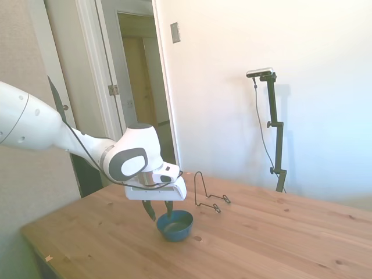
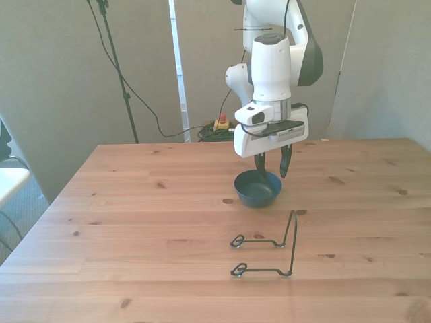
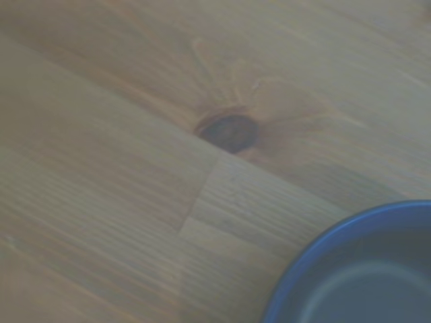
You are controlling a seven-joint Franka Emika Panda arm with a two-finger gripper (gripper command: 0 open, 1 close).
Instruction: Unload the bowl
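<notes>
The dark blue bowl sits upright on the wooden table, away from the wire rack. My gripper hangs just above the bowl's far rim, open. In the front view one finger reaches down over the bowl's inside, while the other finger stays outside the rim on the front view's right. The fingers stand apart and are not closed on the rim. In the wrist view a curved piece of the bowl's rim shows at a corner, blurred.
A thin dark wire rack stands on the table a short way from the bowl, nearer the front camera. A dark knot marks the wood near the bowl.
</notes>
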